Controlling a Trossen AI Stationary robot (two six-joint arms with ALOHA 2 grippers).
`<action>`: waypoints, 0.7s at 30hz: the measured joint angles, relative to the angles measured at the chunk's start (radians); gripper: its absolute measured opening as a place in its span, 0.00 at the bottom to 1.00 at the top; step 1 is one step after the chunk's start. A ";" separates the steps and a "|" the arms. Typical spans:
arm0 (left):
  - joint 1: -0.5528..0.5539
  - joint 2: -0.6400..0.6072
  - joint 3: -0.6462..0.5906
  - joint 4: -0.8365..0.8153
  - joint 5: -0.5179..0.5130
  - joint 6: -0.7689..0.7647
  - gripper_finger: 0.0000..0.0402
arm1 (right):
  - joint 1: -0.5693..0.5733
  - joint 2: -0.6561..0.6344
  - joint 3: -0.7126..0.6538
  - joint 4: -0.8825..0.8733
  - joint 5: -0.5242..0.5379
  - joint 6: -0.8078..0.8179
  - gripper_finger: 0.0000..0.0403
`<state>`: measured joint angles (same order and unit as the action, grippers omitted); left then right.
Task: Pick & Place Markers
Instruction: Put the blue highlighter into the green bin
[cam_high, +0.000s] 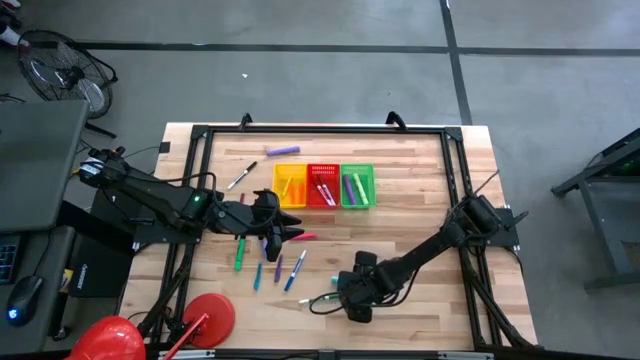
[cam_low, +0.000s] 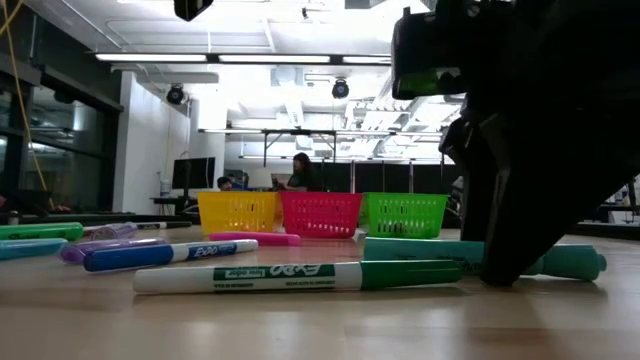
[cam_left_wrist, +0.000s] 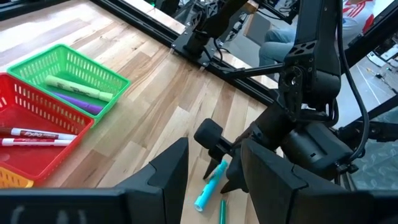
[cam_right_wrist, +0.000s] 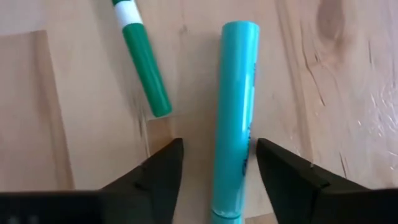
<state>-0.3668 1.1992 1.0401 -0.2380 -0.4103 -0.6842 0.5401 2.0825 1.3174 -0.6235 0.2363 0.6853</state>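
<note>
From my remote station, the right gripper (cam_right_wrist: 214, 165) is low over the table, its jaws apart and straddling a teal marker (cam_right_wrist: 233, 118); the fingers (cam_right_wrist: 155, 171) stand on either side of the barrel without touching it, so nothing is gripped. Just outside one finger lies a green-and-white marker (cam_right_wrist: 143, 59), angled away from the teal one and not touching it. In the low view both pens lie flat on the wood at the foot of the gripper, the green-and-white one nearer the camera.

Farther off, my left gripper (cam_high: 283, 232) hovers above a loose scatter of markers (cam_high: 268, 262) in green, blue, purple and pink. Its jaws are partly open and I see nothing between them.

Beyond both sit three baskets side by side: yellow basket (cam_high: 290, 186), red basket (cam_high: 322, 185) and green basket (cam_high: 357, 186). The red one holds red-capped pens, the green one a yellow-green and a purple marker.
</note>
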 joint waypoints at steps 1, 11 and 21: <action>0.000 0.000 0.000 -0.002 0.000 0.000 0.37 | 0.001 0.000 0.000 0.001 0.001 -0.007 0.45; 0.000 0.000 0.000 -0.004 0.000 0.002 0.37 | 0.000 0.001 0.000 -0.002 0.002 -0.017 0.21; 0.000 0.000 0.000 -0.004 0.000 0.003 0.37 | 0.000 0.001 0.000 -0.007 0.006 -0.019 0.15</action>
<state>-0.3668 1.1992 1.0401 -0.2423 -0.4107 -0.6816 0.5396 2.0830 1.3170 -0.6302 0.2422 0.6664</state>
